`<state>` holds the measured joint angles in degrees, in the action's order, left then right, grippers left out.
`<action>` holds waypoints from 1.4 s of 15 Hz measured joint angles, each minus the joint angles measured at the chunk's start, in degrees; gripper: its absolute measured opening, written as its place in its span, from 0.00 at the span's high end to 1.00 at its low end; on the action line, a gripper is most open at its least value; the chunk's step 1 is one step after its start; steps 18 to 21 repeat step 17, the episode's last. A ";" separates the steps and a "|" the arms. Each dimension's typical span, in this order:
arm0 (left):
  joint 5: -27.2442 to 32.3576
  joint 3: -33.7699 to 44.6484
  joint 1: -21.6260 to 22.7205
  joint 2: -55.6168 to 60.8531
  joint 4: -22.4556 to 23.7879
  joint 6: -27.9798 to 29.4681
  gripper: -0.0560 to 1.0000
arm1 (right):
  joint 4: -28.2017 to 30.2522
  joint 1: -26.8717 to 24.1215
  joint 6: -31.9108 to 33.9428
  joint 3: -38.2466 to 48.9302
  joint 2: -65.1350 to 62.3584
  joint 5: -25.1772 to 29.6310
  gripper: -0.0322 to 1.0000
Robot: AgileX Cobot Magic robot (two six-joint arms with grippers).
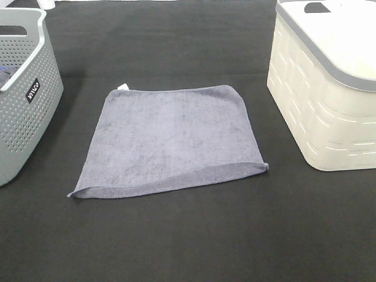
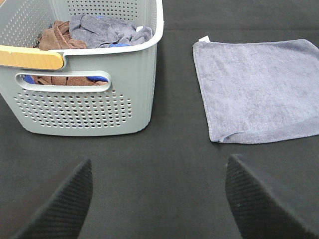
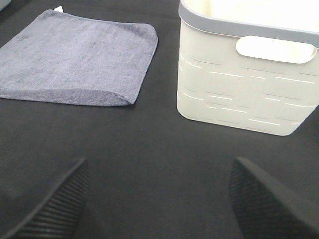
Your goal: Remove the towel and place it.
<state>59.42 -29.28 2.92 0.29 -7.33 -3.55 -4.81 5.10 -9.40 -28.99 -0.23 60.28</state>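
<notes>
The grey-lavender towel (image 1: pixel 170 141) lies flat and spread out on the black table cloth in the middle, its small white tag (image 1: pixel 123 87) at the far left corner. It also shows in the left wrist view (image 2: pixel 259 89) and in the right wrist view (image 3: pixel 79 62). My left gripper (image 2: pixel 157 199) is open and empty over bare cloth, short of the towel and the grey basket. My right gripper (image 3: pixel 159 199) is open and empty over bare cloth, short of the towel and the cream basket. Neither gripper shows in the exterior high view.
A grey perforated basket (image 1: pixel 23 100) stands at the left; the left wrist view shows brown, grey and blue cloths inside the basket (image 2: pixel 84 109). A cream basket with a grey rim (image 1: pixel 329 88) stands at the right, also in the right wrist view (image 3: pixel 244 84).
</notes>
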 joint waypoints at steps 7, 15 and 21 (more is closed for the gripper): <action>0.00 0.00 0.00 0.00 0.00 -0.11 0.29 | 0.00 0.00 0.00 0.00 0.00 0.00 0.23; 0.00 0.00 0.00 0.00 0.00 0.06 0.29 | 0.00 0.00 0.00 0.00 0.00 0.00 0.23; 0.00 0.00 0.00 0.00 0.00 0.06 0.29 | 0.00 0.00 0.00 0.00 0.00 0.00 0.23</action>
